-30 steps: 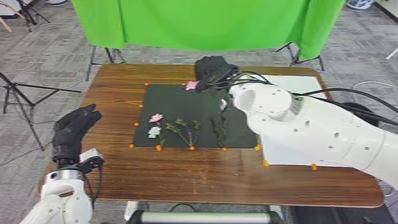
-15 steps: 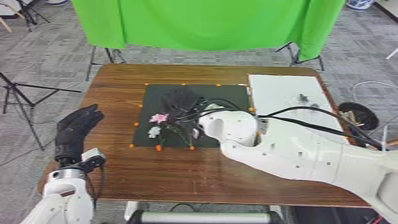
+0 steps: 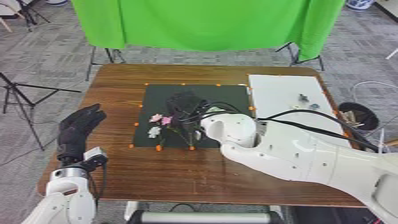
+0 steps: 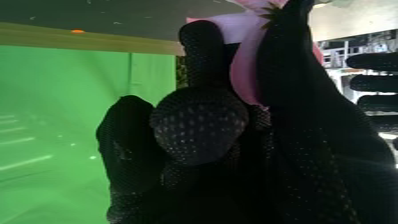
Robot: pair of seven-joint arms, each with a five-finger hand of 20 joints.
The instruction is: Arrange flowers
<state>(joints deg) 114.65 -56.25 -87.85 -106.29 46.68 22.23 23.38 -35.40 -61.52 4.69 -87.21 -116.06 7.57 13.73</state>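
Pink flower (image 4: 246,70) in the grasp of the right hand (image 3: 184,102), over the dark mat (image 3: 191,91)

The right hand is above the middle-left part of the dark mat, and its thumb and fingers pinch the pink flower between them. Whether this flower touches the mat, I cannot tell. Another pink flower (image 3: 155,118) is on the left part of the mat, near to this hand. A white flower (image 3: 154,132) lies also on the mat, on the robot's side of that one, and thin green stems (image 3: 193,134) are to the right of it, partly hidden by the arm.

The left hand (image 3: 80,125) is to the left of the mat, well apart from it. It is released, with the fingers relaxed and nothing inside.

Small orange markers (image 3: 136,124) are along the borders of the mat. To the right of the mat is a white board (image 3: 284,87), with two small grey things (image 3: 303,98) on it. Farther to the right of the mat, past the board, there is a black bin (image 3: 360,111). Beyond the mat, behind the table (image 3: 160,175), hangs a green cloth (image 3: 209,25).
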